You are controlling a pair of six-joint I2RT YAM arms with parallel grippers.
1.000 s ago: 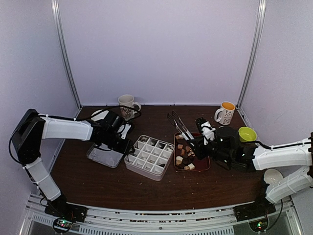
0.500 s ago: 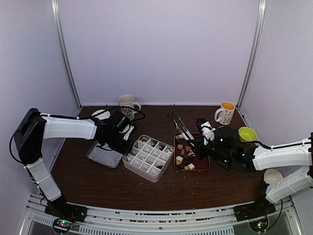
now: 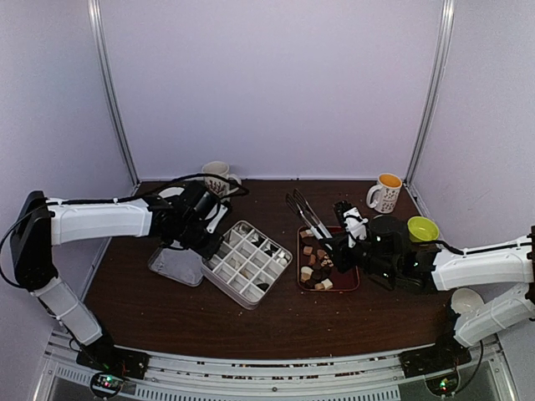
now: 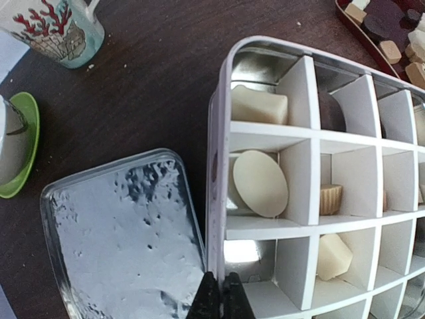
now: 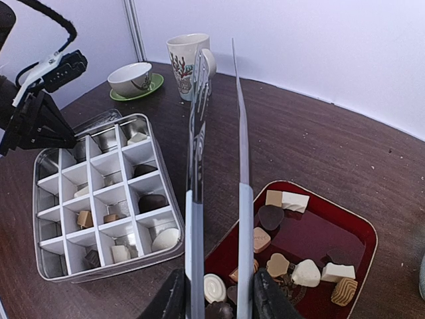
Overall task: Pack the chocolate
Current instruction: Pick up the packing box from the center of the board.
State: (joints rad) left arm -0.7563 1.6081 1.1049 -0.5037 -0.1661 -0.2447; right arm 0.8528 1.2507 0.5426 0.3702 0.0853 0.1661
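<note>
— What do your wrist cameras catch that the overhead one misses?

— From above, the chocolate (image 4: 260, 183) is only specks. My left wrist shows it close: pale pieces and a ridged tan one in the cells of the divided tin (image 4: 214, 199). My right wrist shows hearts, blocks and rounds lying in the red tray (image 5: 312, 236).

— And your hands?

— My left hand (image 4: 219, 302) is pinched together on the tin's wall, just beside the lid (image 4: 119, 232) lying on the bench (image 4: 153, 80). My right hand (image 5: 219, 296) is clamped on the tongs (image 5: 197, 133), blades apart.

— Counts?

— One tin of sixteen cells, one lid, one tray, one pair of tongs, a coral-patterned mug (image 4: 53, 30) and an orange-lined mug (image 3: 386, 192). There are roughly a dozen pieces in the tray, but I cannot count them exactly.
</note>
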